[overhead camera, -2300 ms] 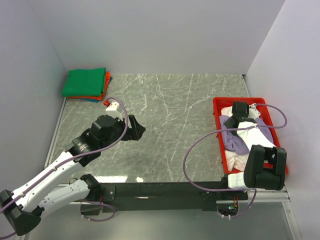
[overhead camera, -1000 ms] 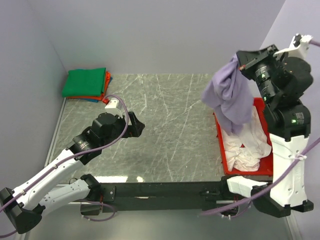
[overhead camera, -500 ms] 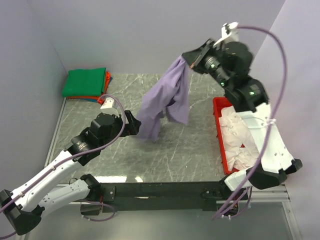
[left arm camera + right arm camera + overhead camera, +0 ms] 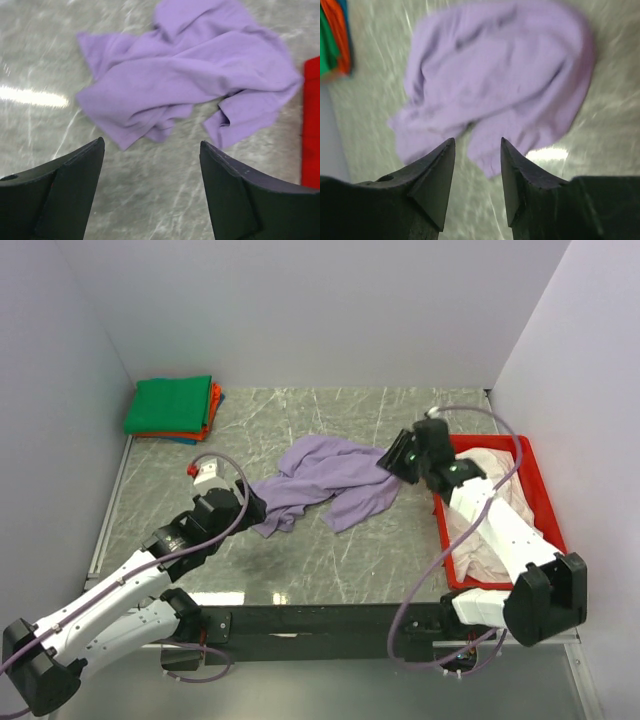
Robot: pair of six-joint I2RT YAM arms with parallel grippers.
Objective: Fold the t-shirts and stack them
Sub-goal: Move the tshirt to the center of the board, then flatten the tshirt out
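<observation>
A lavender t-shirt (image 4: 325, 483) lies crumpled on the marble table between both arms. It also shows in the left wrist view (image 4: 185, 75) and in the right wrist view (image 4: 495, 75). My left gripper (image 4: 258, 502) is open and empty just short of its left end (image 4: 150, 150). My right gripper (image 4: 392, 460) is open and empty at its right end (image 4: 476, 145). A pale pinkish-white t-shirt (image 4: 497, 468) lies bunched in the red tray (image 4: 547, 515). Folded t-shirts form a stack (image 4: 172, 406), green on top, orange-red and blue below.
The red tray sits at the right edge of the table, and its rim shows in the left wrist view (image 4: 311, 125). The folded stack sits in the far left corner, against the walls, and shows in the right wrist view (image 4: 332, 40).
My right gripper lifted the lavender t-shirt from the tray, swung it left over the table, lowered it and let go. The left gripper edged toward the shirt's left end.
</observation>
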